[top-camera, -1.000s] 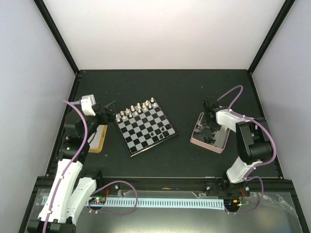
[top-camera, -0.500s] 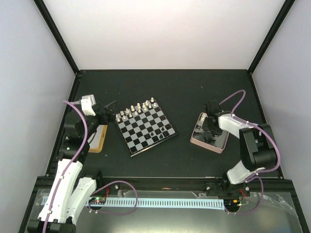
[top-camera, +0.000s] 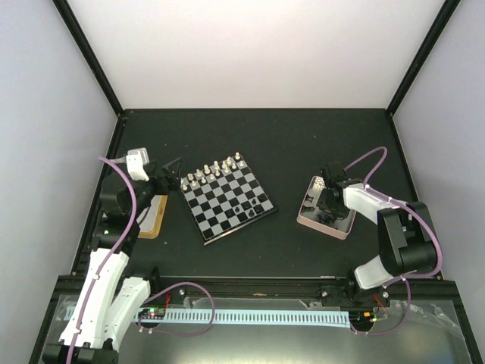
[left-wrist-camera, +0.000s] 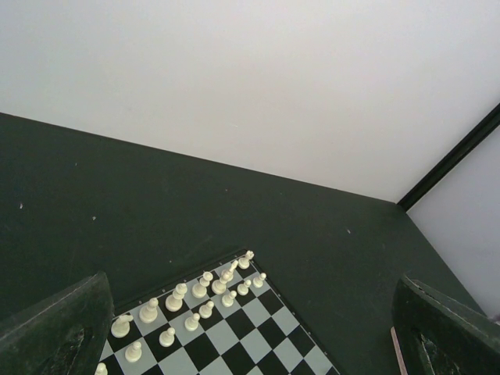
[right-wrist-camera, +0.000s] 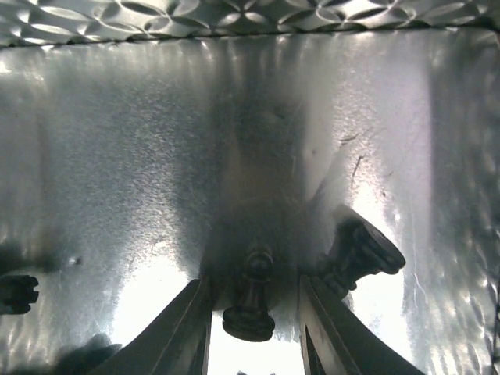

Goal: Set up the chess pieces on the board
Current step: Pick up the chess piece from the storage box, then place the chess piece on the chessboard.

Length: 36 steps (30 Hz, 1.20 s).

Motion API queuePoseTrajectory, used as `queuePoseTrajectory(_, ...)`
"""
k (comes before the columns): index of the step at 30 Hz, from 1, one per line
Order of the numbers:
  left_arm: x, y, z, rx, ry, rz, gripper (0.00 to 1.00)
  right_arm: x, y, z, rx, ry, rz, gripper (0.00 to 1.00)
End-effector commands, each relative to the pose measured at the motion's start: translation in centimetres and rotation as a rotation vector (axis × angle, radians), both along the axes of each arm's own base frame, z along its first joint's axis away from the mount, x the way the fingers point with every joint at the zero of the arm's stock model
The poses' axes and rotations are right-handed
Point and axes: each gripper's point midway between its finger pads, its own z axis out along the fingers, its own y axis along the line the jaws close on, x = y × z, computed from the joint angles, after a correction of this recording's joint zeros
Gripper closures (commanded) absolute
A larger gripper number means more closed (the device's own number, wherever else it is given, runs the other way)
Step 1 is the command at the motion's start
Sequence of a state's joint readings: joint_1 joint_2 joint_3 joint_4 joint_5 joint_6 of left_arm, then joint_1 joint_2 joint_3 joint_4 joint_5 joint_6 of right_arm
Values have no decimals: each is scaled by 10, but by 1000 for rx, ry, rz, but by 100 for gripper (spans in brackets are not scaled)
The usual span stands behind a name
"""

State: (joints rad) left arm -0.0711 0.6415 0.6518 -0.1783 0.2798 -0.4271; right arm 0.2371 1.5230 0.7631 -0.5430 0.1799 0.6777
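The board (top-camera: 220,212) lies left of centre, with white chess pieces (top-camera: 212,171) in two rows along its far edge and two black pieces (top-camera: 244,210) near its right side. In the left wrist view the white pieces (left-wrist-camera: 195,301) and the board (left-wrist-camera: 258,344) show below my left gripper (left-wrist-camera: 250,301), which hangs wide open and empty left of the board (top-camera: 171,176). My right gripper (top-camera: 326,199) is down inside the pink-rimmed tray (top-camera: 322,225). Its fingers stand open on either side of a lying black pawn (right-wrist-camera: 250,301), with a gap on each side.
A second black piece (right-wrist-camera: 359,254) lies just right of my right finger on the tray floor, and another (right-wrist-camera: 16,291) sits at the left edge. The tray wall (right-wrist-camera: 234,19) rises ahead. A tan-rimmed tray (top-camera: 155,218) lies under the left arm.
The right wrist has moved nearer and lower into the pink-rimmed tray, its elbow swinging right. The left arm and the board pieces have not moved.
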Motion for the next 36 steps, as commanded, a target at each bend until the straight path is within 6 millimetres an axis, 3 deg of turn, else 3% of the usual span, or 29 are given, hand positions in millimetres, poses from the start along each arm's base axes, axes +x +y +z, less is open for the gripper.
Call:
queuePoseTrajectory(1, -2, 0, 13, 3, -41, -8, 1, -16, -1, -4, -2, 35, -19, 69)
queuePoseTrajectory(8, -2, 0, 13, 2, -40, -10, 1, -17, 1, -7, 1, 36, -16, 85)
queuePoseTrajectory(14, -3, -1, 13, 0, -42, -13, 1, -13, -3, -3, -23, 6, -14, 86)
queuePoseTrajectory(19, -3, -7, 15, -9, -49, -53, 1, 9, 15, 24, 20, -129, 106, 86)
queuePoseTrajectory(24, -6, -29, 15, -23, -50, -190, 1, 27, 57, 74, 124, -330, 305, 86)
queuePoseTrajectory(28, -7, -50, 12, -72, 4, -321, 1, 27, 103, 118, 233, -484, 502, 86)
queuePoseTrajectory(32, -10, -84, 7, -167, 113, -493, 1, 10, 164, 165, 425, -639, 756, 85)
queuePoseTrajectory(36, -23, -120, 3, -262, 261, -666, 1, -25, 223, 203, 617, -717, 1019, 85)
